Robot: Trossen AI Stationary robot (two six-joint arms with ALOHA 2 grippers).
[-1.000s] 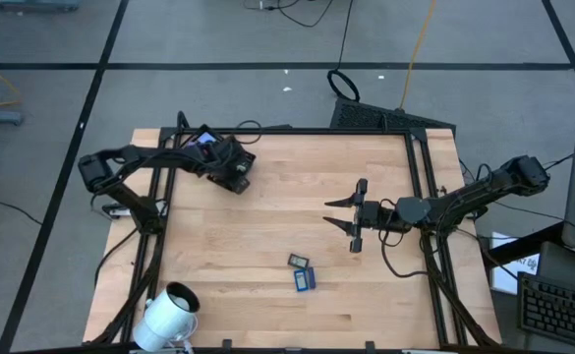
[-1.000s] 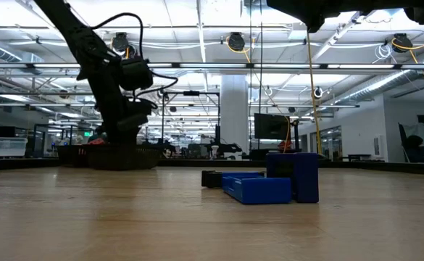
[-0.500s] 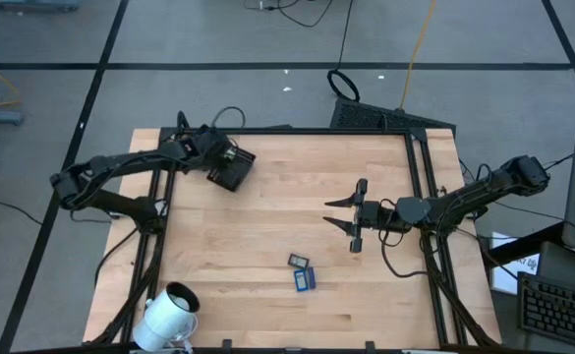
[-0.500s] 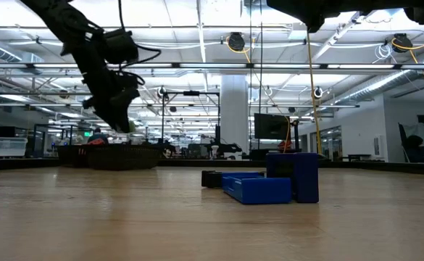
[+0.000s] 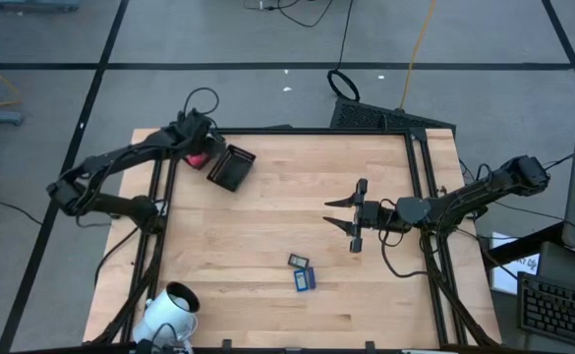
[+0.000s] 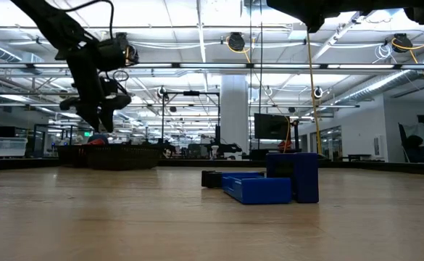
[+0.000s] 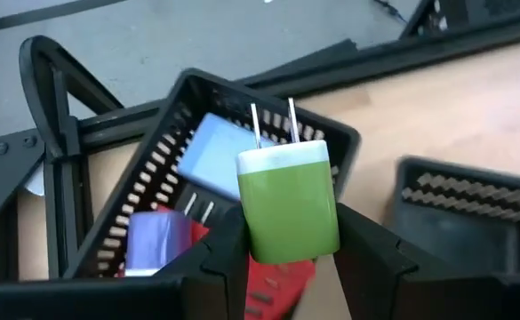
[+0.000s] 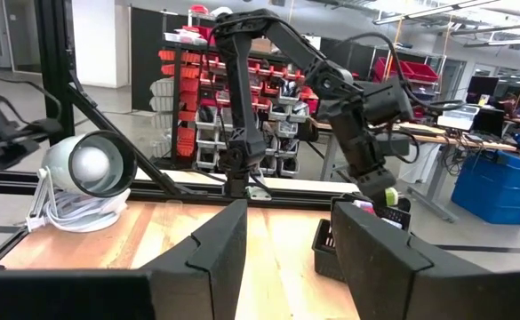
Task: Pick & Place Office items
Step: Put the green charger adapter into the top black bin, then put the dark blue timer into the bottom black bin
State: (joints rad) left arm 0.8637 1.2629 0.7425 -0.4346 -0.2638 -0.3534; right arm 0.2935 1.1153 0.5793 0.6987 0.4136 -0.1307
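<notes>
On the wooden table (image 5: 267,197), 2 blue items (image 5: 304,278) lie near 1 dark item (image 5: 298,261).

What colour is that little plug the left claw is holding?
Green with a white top, the plug adapter shows best in the left wrist view.

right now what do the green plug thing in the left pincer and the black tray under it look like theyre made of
Green-and-white charger: looks like smooth matte plastic with an even, seamless shell; its two prongs shine like bare metal. The left pincer grips its sides.
Black tray: probably moulded plastic, judging by its dull finish and regular slotted walls, though coated metal can't be ruled out.
</notes>
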